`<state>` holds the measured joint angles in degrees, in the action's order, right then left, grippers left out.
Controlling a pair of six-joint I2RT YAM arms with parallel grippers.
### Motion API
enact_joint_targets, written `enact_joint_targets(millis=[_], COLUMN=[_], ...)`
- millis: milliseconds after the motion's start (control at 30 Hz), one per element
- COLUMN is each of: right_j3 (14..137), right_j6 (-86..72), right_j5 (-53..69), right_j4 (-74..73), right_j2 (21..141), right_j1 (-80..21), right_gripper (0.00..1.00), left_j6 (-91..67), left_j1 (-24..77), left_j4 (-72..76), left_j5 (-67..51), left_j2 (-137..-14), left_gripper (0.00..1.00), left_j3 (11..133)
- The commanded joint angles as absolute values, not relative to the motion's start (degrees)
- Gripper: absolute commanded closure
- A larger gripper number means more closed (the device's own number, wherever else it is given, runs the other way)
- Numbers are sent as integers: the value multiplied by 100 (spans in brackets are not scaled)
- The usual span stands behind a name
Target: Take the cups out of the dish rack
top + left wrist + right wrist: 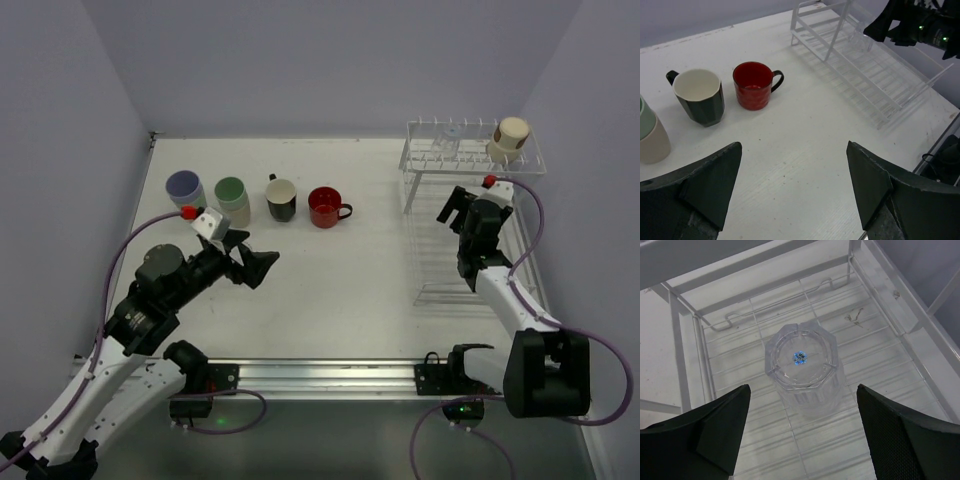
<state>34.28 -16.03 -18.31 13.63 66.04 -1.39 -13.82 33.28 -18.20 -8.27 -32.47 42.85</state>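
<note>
The clear wire dish rack (430, 255) stands at the right. A beige tumbler (510, 138) sits upside down on its upper tier. A small clear glass (805, 367) stands upside down on the lower tier. My right gripper (802, 390) is open just above and near this glass, with its fingers still short of it and not touching; it also shows in the top view (452, 206). On the table at the left stand a lavender tumbler (186, 189), a pale green tumbler (232, 197), a black mug (697, 95) and a red mug (754, 85). My left gripper (794, 145) is open and empty above bare table.
The rack (880, 75) reaches close to the table's right and back edges. Walls close in on the left, back and right. The arm bases and a metal rail (320, 375) run along the near edge.
</note>
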Motion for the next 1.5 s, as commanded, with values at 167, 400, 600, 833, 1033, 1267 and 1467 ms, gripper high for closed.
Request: enact_joint_targets(millis=[167,400,600,833,1033,1267,1467], right_j3=[3480,3814,3963,4499,4448,3684,2955], right_j6=[-968,-773,-817,-949,-985,-1098,-1748], right_j5=[-1301,-1599,-1714,-2021,-2276,-2347,-2329], right_j4=[2540,2285,2277,1627,1730,2109,2127], right_j2=[7162,7637,7989,8560,8535,7552,6541], right_j1=[-26,-26,-26,-26,-26,-193,-369], right_gripper=[11,15,17,7,40,60,62], left_j6=[-1239,-1239,-1239,-1230,-1230,-1213,-1222], left_j1=[3735,3885,3894,3902,3902,3885,3885], left_j4=[-1617,-1635,-1635,-1626,-1626,-1635,-1635], left_j5=[-1090,-1011,-1011,-1020,-1002,-1011,-905], left_j2=[-3032,-2918,-2953,-3041,-3102,-3173,-3217], left_gripper=[10,10,10,10,11,11,11], left_j3=[4245,4254,4236,4228,4219,4219,4210])
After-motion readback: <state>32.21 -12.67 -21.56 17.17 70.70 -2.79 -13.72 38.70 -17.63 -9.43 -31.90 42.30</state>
